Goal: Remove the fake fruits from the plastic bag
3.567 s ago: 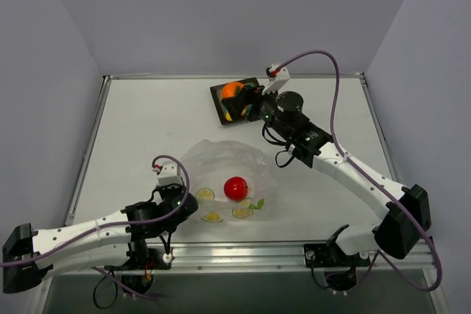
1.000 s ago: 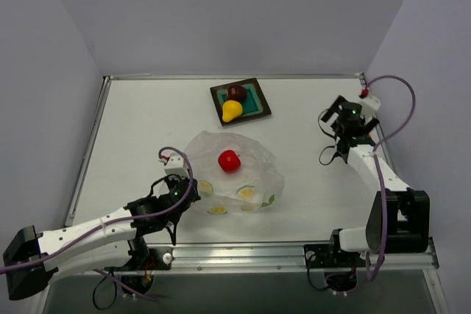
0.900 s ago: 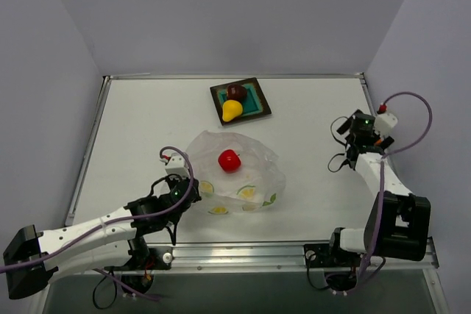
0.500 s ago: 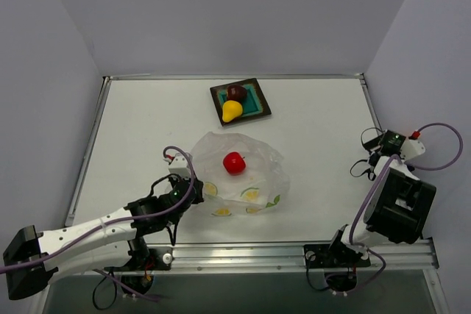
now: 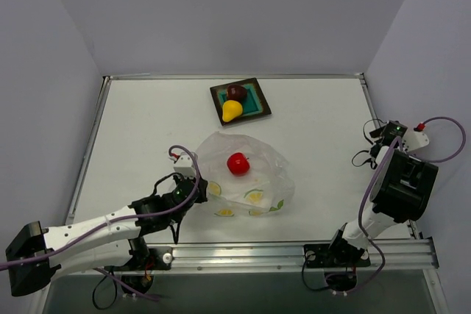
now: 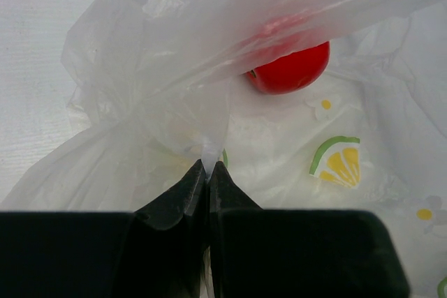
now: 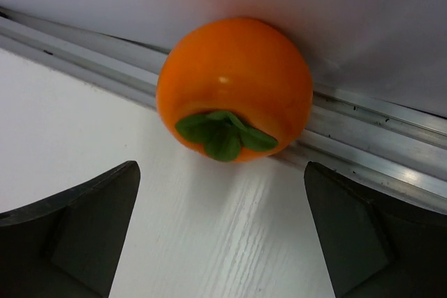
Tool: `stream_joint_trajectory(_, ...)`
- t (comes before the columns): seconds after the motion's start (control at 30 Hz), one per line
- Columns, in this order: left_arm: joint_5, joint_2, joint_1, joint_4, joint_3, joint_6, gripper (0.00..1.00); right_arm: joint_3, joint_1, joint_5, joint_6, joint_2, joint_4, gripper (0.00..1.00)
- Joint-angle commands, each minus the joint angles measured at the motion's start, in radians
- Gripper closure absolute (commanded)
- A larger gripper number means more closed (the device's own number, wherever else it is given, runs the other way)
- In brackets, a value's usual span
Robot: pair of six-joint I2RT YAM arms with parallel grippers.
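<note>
The plastic bag (image 5: 250, 182) lies crumpled in the middle of the table, printed with lemon slices. My left gripper (image 5: 193, 182) is shut on a fold of the bag's left edge (image 6: 208, 146), fingertips pinched together. The bright red fruit (image 5: 237, 162) sits inside the bag (image 6: 174, 68), and it shows through the film as the red fruit (image 6: 290, 68). My right gripper (image 5: 383, 134) is at the table's right edge, open and holding nothing. Just ahead of the right gripper (image 7: 220, 193), the orange fruit (image 7: 234, 88) rests against the metal rail. The maroon fruit (image 5: 236, 92) and the yellow pear (image 5: 232, 110) lie on the plate.
The square dark-rimmed teal plate (image 5: 259, 101) stands at the back centre. A metal rail (image 7: 391, 137) and the wall run right behind the orange fruit. The right arm is folded back close to its base (image 5: 401, 196).
The right arm has swung from the plate area out to the right edge and opened. The left gripper has dragged the bag, with the red fruit, slightly to the right.
</note>
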Motion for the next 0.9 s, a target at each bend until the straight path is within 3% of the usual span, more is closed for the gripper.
stream_joint_trajectory(0.0, 0.014, -0.005, -0.004, 0.091, 0.001, 0.054, 0.98, 0.064, 0.005, 0.104, 0.013, 0.054, 0.043, 0.0)
stream_joint_trajectory(0.5, 0.044, -0.036, 0.025, 0.097, -0.005, 0.124, 0.98, 0.208, 0.023, 0.178, 0.094, 0.211, -0.004, 0.01)
stream_joint_trajectory(0.7, 0.05, -0.048, 0.057, 0.077, 0.002, 0.146, 0.98, 0.315, 0.02, 0.181, 0.131, 0.292, -0.105, 0.24)
stream_joint_trajectory(0.73, 0.053, -0.05, 0.062, 0.075, 0.004, 0.149, 0.98, 0.317, 0.019, 0.177, 0.134, 0.295, -0.11, 0.39)
stream_joint_trajectory(0.8, 0.06, -0.056, 0.076, 0.074, 0.007, 0.15, 0.97, 0.292, 0.01, 0.171, 0.141, 0.279, -0.072, 0.47)
stream_joint_trajectory(0.83, 0.063, -0.056, 0.079, 0.074, 0.008, 0.154, 0.98, 0.254, 0.009, 0.163, 0.141, 0.266, -0.049, 0.68)
stream_joint_trajectory(0.87, 0.066, -0.052, 0.081, 0.074, 0.01, 0.154, 0.98, 0.239, 0.008, 0.164, 0.138, 0.246, -0.031, 0.74)
